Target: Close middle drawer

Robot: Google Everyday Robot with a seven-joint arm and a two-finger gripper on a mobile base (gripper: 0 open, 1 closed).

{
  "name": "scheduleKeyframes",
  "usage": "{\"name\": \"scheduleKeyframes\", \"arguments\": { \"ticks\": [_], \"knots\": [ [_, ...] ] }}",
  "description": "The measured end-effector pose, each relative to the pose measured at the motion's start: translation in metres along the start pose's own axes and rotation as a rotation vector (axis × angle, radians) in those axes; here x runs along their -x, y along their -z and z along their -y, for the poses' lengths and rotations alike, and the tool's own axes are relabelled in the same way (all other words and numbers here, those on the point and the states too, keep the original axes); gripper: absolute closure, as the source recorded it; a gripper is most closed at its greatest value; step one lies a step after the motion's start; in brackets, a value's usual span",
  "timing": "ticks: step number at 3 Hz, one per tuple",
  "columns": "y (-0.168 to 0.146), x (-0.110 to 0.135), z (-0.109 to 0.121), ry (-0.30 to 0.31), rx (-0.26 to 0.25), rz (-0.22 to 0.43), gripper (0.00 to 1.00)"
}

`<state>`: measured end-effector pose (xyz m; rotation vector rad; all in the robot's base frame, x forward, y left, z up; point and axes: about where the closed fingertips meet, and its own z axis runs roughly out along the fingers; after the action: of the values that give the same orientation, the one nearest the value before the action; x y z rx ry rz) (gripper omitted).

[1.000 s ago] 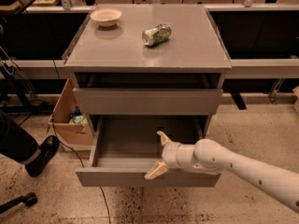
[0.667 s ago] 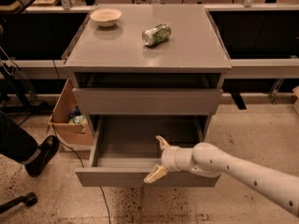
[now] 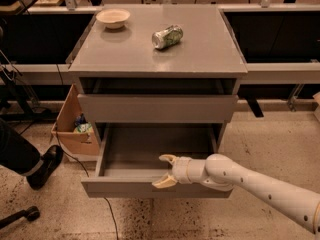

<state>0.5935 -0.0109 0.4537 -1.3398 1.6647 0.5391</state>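
The middle drawer [image 3: 125, 188] of a grey metal cabinet stands pulled well out, its deep tray empty and its plain front panel nearest the camera. The robot's end effector [image 3: 160, 171] sits at the top edge of that front panel, its two pale fingers spread, one [image 3: 167, 158] reaching inside the tray and the other [image 3: 164, 182] lying at the outer face of the panel, so that they straddle the panel's lip without pinching it. Over the past second the end effector has crept a little to the left and lower along the lip, while the drawer itself has slid in slightly; it is a little less far out than it was. That suggests the push has just begun, and the closing stroke is under way: the outer finger or the wrist will need to bear on the panel and drive it straight back toward the cabinet. The white arm [image 3: 260, 186] enters from the lower right. Above, the upper drawer [image 3: 157, 109] is nearly flush, a dark gap over it. On the counter [image 3: 210, 54] rest a pale bowl [image 3: 113, 18] and a crushed can [image 3: 167, 36] lying on its side. A cardboard box [image 3: 70, 134] stands on the floor to the left, near a bystander's shoe [image 3: 45, 165].
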Motion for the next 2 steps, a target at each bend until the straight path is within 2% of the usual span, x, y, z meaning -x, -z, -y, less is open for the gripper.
{"name": "scheduleKeyframes", "arguments": {
  "ticks": [1,2],
  "knots": [
    [0.002,0.007,0.007,0.013,-0.016,0.007,0.74],
    [0.009,0.026,0.028,0.048,-0.059,0.025,0.96]
  ]
}}
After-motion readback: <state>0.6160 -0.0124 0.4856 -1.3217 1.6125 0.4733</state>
